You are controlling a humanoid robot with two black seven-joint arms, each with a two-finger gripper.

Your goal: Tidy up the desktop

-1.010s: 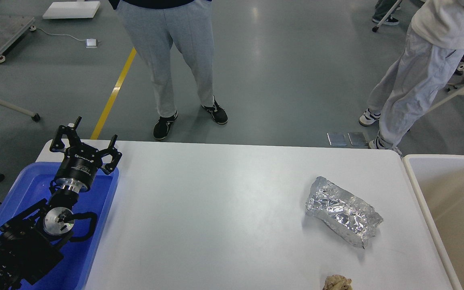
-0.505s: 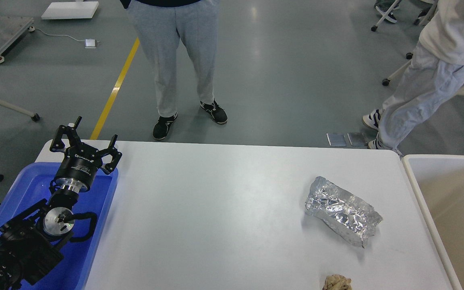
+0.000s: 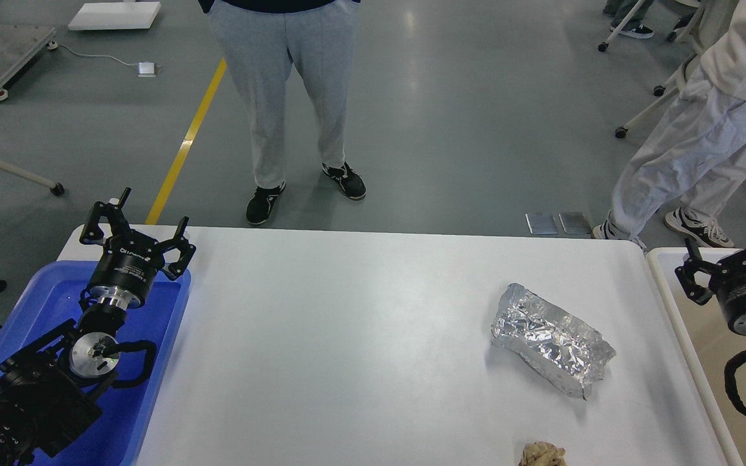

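Left arm comes in from lower left, angled up over the blue tray (image 3: 56, 304); left hand (image 3: 136, 226) at its far end, fingers spread wide, holding nothing, hovering at the tray's far rim; right arm rises from the lower right edge, wrist up, right hand (image 3: 732, 249) fingers apart, empty, above the cream bin (image 3: 661, 259); counter (image 3: 347, 336) is smooth plain white with rounded corners, lying between the two hands, tray on its left end, bin just off its right end; crinkled silver foil packet (image 3: 551, 340), blocky and creased, rests on the counter left of and below the right hand, well apart from the left hand; beige crumpled wad (image 3: 543, 454) sits at the near edge, below the foil; both hands black, metal wrist rings shiny.
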